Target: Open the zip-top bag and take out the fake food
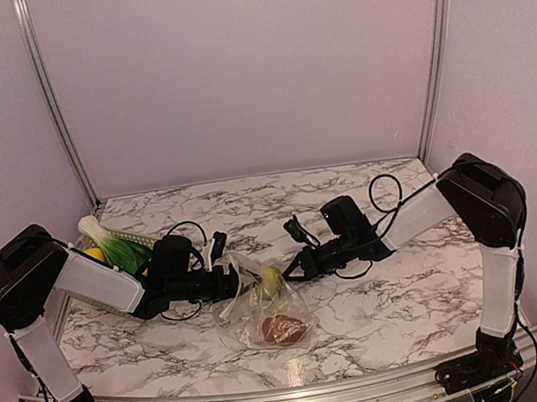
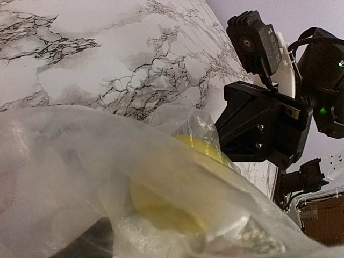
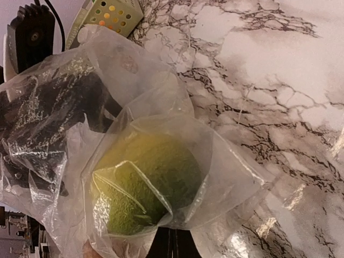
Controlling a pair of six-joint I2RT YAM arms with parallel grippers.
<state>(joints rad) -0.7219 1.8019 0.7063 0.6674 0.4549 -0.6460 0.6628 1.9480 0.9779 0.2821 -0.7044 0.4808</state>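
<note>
Pale lilac walls (image 1: 248,62) surround a grey-veined white marble tabletop (image 1: 396,308).

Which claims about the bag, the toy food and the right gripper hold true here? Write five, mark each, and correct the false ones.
1. The brown lump lies inside the zip-top bag. True.
2. The bag sits in the basket. False: it lies on the table, apart from the basket.
3. A round green piece is in the bag. True.
4. The right gripper stands wide open. False: it is shut at the bag's edge.
5. The basket holds nothing. False: a white-and-green vegetable sticks out of it.
</note>
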